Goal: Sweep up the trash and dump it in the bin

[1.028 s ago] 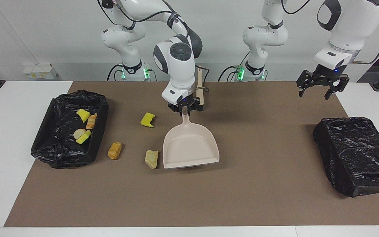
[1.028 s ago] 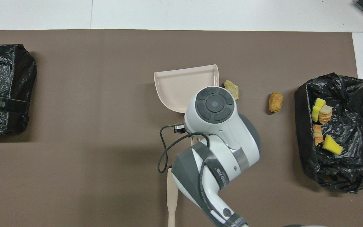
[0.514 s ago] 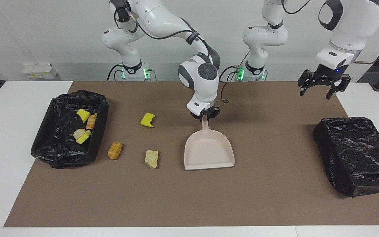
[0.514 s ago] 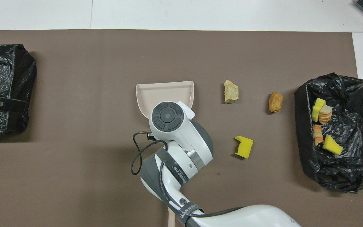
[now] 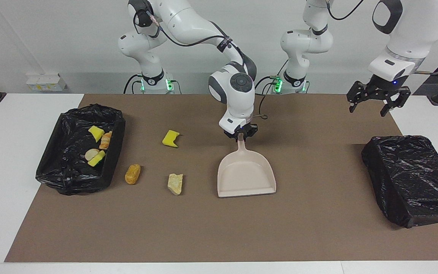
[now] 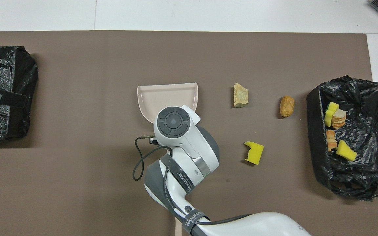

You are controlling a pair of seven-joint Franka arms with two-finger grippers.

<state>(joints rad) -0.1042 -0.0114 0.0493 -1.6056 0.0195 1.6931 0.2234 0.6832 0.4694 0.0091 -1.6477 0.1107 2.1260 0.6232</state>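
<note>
- Facing view: the open bin lined with a black plastic bag point(image 5: 75, 179) sits at 9 o'clock on the brown mat point(image 5: 203, 228), toward the right arm's end of the bench.
- Done: four scraps lie inside it: a yellow sponge bit point(image 5: 96, 132), an orange bread-like piece point(image 5: 105, 140), a beige stone-like chunk point(image 5: 91, 154) and a green-edged yellow sponge bit point(image 5: 97, 158).
- Left: three scraps out on the mat, so by count a bit over half is binned.
- Loose ones, overhead view, read from the beige plastic dustpan point(image 6: 166, 96): a beige stone chunk point(image 6: 241, 95) at 3 o'clock, near but apart; an orange-brown bread-like lump point(image 6: 287, 106) also at 3 o'clock, near the bin; a notched yellow sponge piece point(image 6: 254, 152) at about 4 o'clock.
- Dustpan is empty and flat on the mat mid-bench, mouth pointing away from the robots.
- Right hand point(image 5: 240, 134) is clamped on the dustpan's handle tip.
- Left hand point(image 5: 373, 101) hangs with fingers apart, holding nothing, over the left arm's end of the bench above a second black-bagged box point(image 5: 413, 179); this arm waits.
- A pale wooden handle point(image 6: 178, 228) shows at 6 o'clock in the overhead view, probably the brush, not held.
- Judgement: next, get the pan beside the loose scraps, sweep them in, dump.
</note>
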